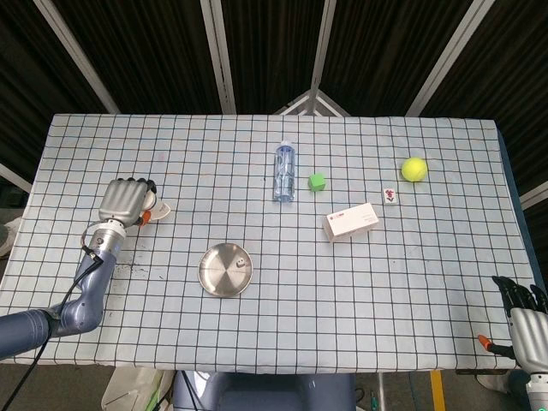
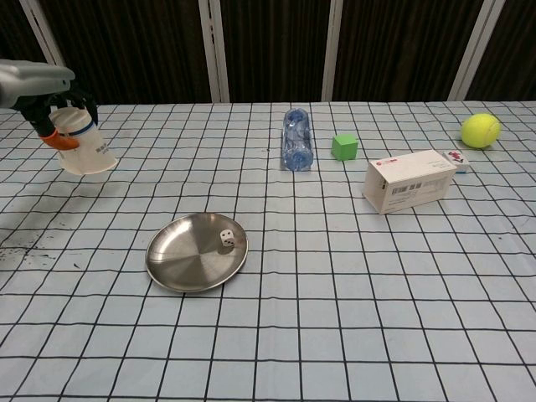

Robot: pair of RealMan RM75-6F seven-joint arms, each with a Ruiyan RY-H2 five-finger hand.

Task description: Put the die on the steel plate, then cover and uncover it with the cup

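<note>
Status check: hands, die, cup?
Left hand holds cup above the table. Right hand idle at table edge. Die on steel plate, uncovered. Path clear.

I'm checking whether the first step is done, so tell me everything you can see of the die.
The die is a small white cube with dark pips, too small to read its top number. It sits flat on the steel plate, off-center toward the plate's far right rim, resting on the shiny metal. Nothing else touches it: the cup is held tilted in the left robot hand, well off to the left of the plate, and the right robot hand is at the table's near right corner. The die is uncovered.
</note>
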